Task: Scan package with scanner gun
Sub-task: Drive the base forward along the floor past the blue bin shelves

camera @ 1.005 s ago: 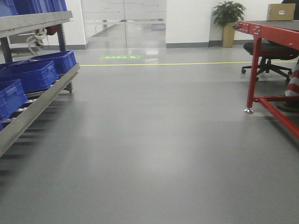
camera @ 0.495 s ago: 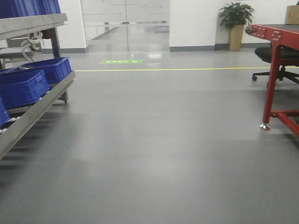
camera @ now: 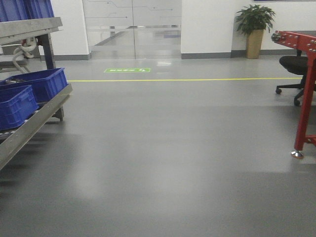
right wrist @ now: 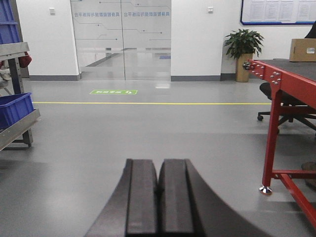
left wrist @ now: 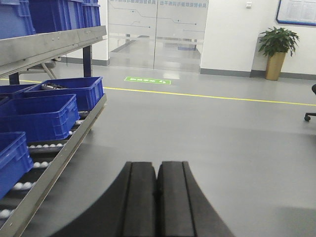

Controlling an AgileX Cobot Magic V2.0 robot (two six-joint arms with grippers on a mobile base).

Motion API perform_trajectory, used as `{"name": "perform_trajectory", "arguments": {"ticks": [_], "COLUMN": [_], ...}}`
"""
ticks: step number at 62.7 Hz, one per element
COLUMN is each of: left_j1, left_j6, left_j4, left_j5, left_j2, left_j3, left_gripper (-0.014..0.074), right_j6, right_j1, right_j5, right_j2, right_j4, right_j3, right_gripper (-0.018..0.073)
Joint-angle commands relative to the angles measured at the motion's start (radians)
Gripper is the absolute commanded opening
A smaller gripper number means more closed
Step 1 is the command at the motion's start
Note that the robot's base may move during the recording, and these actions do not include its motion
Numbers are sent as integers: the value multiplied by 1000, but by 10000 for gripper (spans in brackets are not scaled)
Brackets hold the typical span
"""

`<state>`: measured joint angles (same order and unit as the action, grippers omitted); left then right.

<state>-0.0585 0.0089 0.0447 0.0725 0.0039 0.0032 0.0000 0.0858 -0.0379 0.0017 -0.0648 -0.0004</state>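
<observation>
Two pairs of jaws are held clenched on nothing: left gripper [left wrist: 157,197], right gripper [right wrist: 158,197]. At two o'clock, a cardboard box [right wrist: 301,49] is cut off by the frame edge.

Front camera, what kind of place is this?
Probably a warehouse or logistics workshop: blue crates on a roller rack, a red-framed table, and a yellow line on the floor.

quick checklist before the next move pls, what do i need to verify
1. Left claw shut and empty: ok.
2. Right claw shut and empty: ok.
3. Scanner gun in view: not ok, none seen.
4. Package located: cannot tell; a cardboard box sits at the far end of the red table, too distant to identify.
5. Room to drive between blue bins and red table: looks ok.
</observation>
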Motion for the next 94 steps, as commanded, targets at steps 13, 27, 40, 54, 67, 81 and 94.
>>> {"name": "perform_trajectory", "arguments": {"ticks": [13, 27, 40, 54, 67, 81, 94], "left_j1": [-1, -1, -1, 2, 2, 2, 2], "left_j6": [-2, -2, -2, -2, -2, -2, -2], "left_j4": [-3, -3, -3, -3, -3, -3, -3], "left_j5": [-16, -16, -16, -16, -16, -16, -16], "left_j2": [-4, -4, -4, -4, -4, -4, -4], "left_j3": [-3, -3, -3, -3, -3, -3, -3], "left_gripper": [-94, -94, -94, -94, -94, -94, -94], "right_j6": [0, 0, 0, 0, 0, 0, 0], "right_j1": [-1, -1, -1, -1, -1, -1, -1], "right_j5": [19, 19, 19, 19, 19, 19, 19], "right_j2": [-2, -2, -2, -2, -2, -2, -2], "right_j4": [-2, -2, -2, -2, -2, -2, -2], "right_j3": [0, 0, 0, 0, 0, 0, 0], "right_gripper": [-168, -168, -168, -168, -168, -168, -168]}}
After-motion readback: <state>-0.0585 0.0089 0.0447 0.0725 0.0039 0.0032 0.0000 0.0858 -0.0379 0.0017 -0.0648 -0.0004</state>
